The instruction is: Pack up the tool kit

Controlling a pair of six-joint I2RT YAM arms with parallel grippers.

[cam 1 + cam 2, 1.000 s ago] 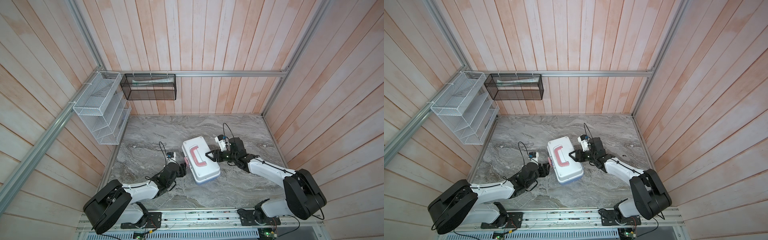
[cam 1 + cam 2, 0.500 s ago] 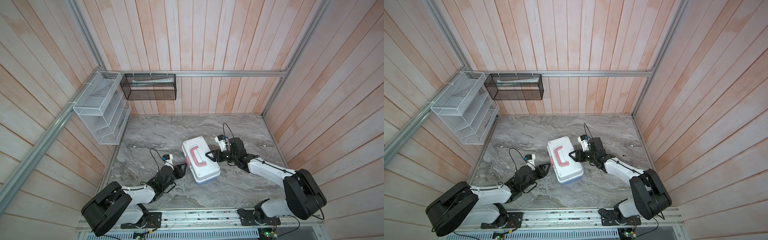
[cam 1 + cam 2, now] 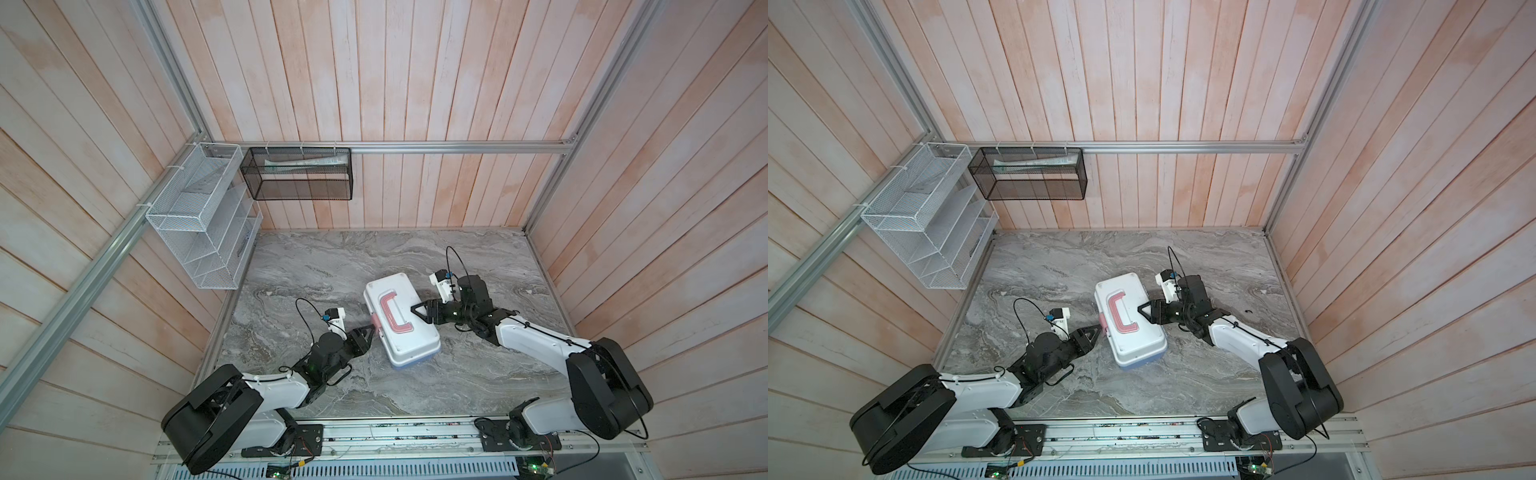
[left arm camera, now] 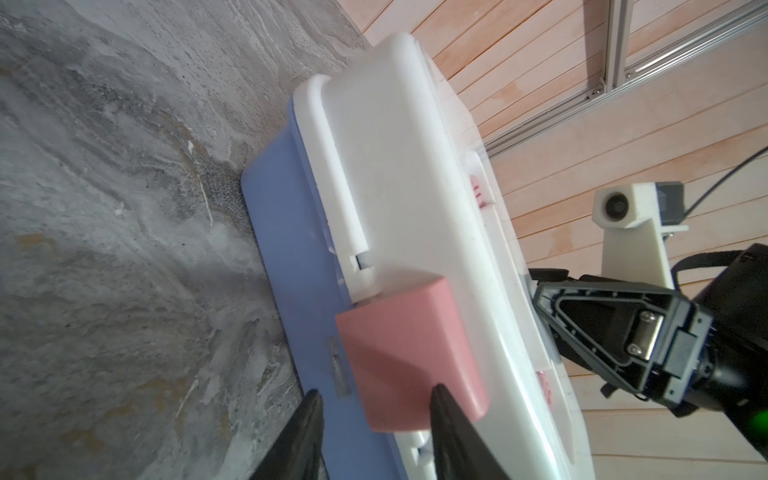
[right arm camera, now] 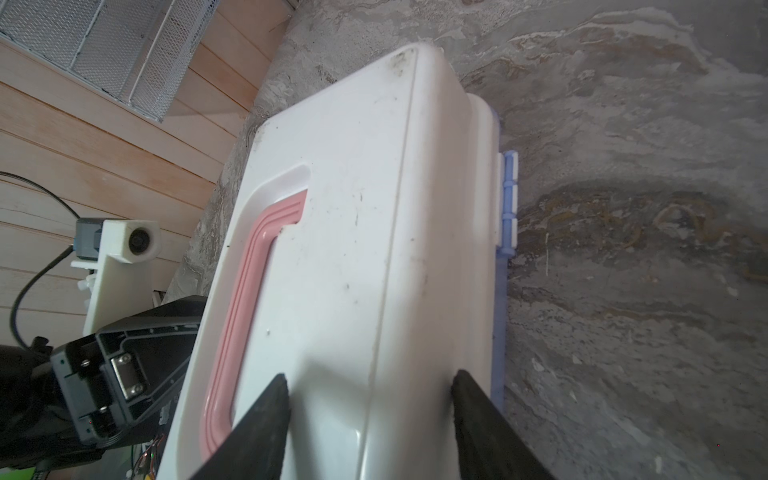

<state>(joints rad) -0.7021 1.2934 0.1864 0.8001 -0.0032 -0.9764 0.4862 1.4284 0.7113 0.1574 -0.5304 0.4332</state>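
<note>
The tool kit (image 3: 399, 291) (image 3: 1142, 340) lies closed and slanted in mid-table, with a white lid, a pink handle (image 3: 388, 313) (image 5: 245, 291) and a blue base (image 4: 286, 249). My left gripper (image 4: 374, 392) (image 3: 370, 330) is open at its left long side. One of its fingertips is before the pink latch (image 4: 407, 340) and one before the base. My right gripper (image 5: 370, 376) (image 3: 415, 309) is open and rolled on its side. It straddles the lid's hinge-side edge, with one fingertip on the lid top beside the handle and one on the side wall above the hinge (image 5: 509, 199).
A white wire basket rack (image 3: 199, 216) hangs on the left wall. A black mesh basket (image 3: 297, 174) hangs on the back wall rail with pale items in it. Wooden walls enclose the marble table (image 3: 332, 257) on three sides. Both arm bases sit at the front edge.
The left arm has risen slightly and tilted flatter at the box's side and its jaws have narrowed. The box and the right arm have not moved.
</note>
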